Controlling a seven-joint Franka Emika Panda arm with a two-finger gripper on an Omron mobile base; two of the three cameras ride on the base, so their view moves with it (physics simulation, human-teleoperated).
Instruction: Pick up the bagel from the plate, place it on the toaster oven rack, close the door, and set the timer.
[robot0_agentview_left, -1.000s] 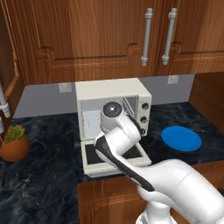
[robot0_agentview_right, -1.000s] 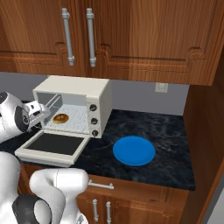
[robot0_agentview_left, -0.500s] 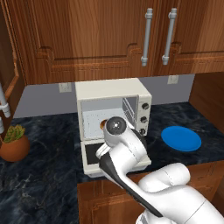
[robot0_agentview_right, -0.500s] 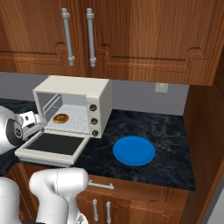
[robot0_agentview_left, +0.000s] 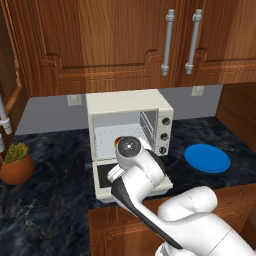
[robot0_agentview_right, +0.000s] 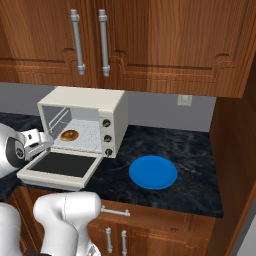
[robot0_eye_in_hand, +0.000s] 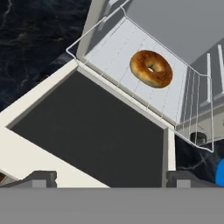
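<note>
The golden-brown bagel (robot0_eye_in_hand: 151, 68) lies flat on the toaster oven rack (robot0_eye_in_hand: 113, 52), inside the cream oven (robot0_agentview_right: 82, 107); from the right base it shows as bagel (robot0_agentview_right: 69, 135) toward the cavity's left. The door (robot0_agentview_right: 62, 165) hangs fully open, its dark glass (robot0_eye_in_hand: 92, 131) facing up. My gripper (robot0_agentview_right: 36, 141) hovers over the door's front left, outside the cavity. In the hand view the gripper (robot0_eye_in_hand: 111, 178) is open, with nothing between its fingertips (robot0_eye_in_hand: 41, 178). The blue plate (robot0_agentview_right: 153, 172) sits bare on the counter right of the oven, also plate (robot0_agentview_left: 207, 158).
The oven's knobs (robot0_agentview_right: 106, 137) run down its right front panel. A potted plant (robot0_agentview_left: 15, 162) stands on the dark marble counter (robot0_agentview_left: 45, 210) far left. Wooden wall cabinets with metal handles (robot0_agentview_left: 168, 40) hang above the oven.
My arm has drawn back out of the oven and dropped a little toward the door's front edge. The bagel stays on the rack; the door is still down.
</note>
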